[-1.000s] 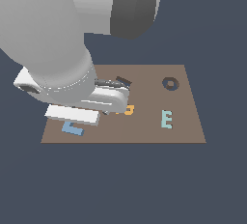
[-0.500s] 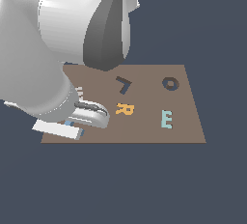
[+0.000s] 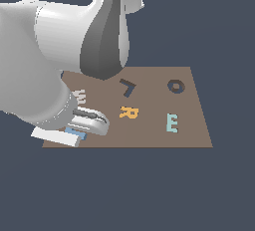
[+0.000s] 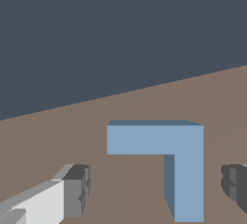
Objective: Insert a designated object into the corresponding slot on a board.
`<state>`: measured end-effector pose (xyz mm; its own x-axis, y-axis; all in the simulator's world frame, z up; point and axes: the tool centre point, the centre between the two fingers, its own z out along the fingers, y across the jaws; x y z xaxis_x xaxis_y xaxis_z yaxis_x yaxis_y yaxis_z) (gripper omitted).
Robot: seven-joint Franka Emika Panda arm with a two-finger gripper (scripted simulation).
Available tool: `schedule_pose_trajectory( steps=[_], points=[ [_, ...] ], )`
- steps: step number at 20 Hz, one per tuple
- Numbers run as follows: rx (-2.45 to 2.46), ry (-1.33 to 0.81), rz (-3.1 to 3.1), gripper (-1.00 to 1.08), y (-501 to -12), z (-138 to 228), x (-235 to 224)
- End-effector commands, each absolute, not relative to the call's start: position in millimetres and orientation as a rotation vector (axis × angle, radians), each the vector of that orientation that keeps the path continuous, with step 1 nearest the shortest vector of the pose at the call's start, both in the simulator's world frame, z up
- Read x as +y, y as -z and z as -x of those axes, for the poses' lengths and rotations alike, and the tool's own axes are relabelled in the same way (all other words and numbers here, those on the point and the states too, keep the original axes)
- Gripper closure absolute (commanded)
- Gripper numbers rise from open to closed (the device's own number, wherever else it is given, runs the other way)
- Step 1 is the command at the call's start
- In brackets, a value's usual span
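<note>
The designated object, a light-blue L block (image 4: pixel 169 155), lies flat on the brown board (image 4: pixel 144 105). In the exterior view the L block (image 3: pixel 78 134) peeks out from under the hand at the board's (image 3: pixel 194 135) near corner on the exterior view's left. My gripper (image 4: pixel 155 185) is open and low over the block, with one finger (image 4: pixel 75 191) on each side and neither touching it. In the exterior view the gripper (image 3: pixel 73 136) is largely hidden by the arm. The slot (image 3: pixel 128 87), a dark L outline, sits further back near the board's middle.
An orange R (image 3: pixel 128 112) lies just in front of the slot. A pale teal E (image 3: pixel 172 123) and a dark O ring (image 3: pixel 175 86) occupy the board's side on the exterior view's right. The bulky arm links (image 3: pixel 104 41) loom over the board's other side.
The arm links have swung down and to the exterior view's left, uncovering the slot and the R. The hand has settled lower over the blue L, which has not moved.
</note>
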<state>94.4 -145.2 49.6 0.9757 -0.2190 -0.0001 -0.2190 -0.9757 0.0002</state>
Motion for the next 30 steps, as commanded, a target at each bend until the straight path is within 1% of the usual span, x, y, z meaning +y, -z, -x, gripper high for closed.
schedule_pose_trajectory(
  steps=[1, 8, 9, 30],
  points=[
    [-0.346, 0.001, -3.122, -0.92, -46.4, -94.6, -145.0],
    [-0.347, 0.0, -3.122, -0.92, -29.9, -95.1, -145.2],
    [-0.347, 0.0, -3.122, 1.08, -29.9, -95.1, -145.2],
    [-0.3, 0.001, -3.127, 1.08, -33.2, -97.0, -143.7]
  ],
)
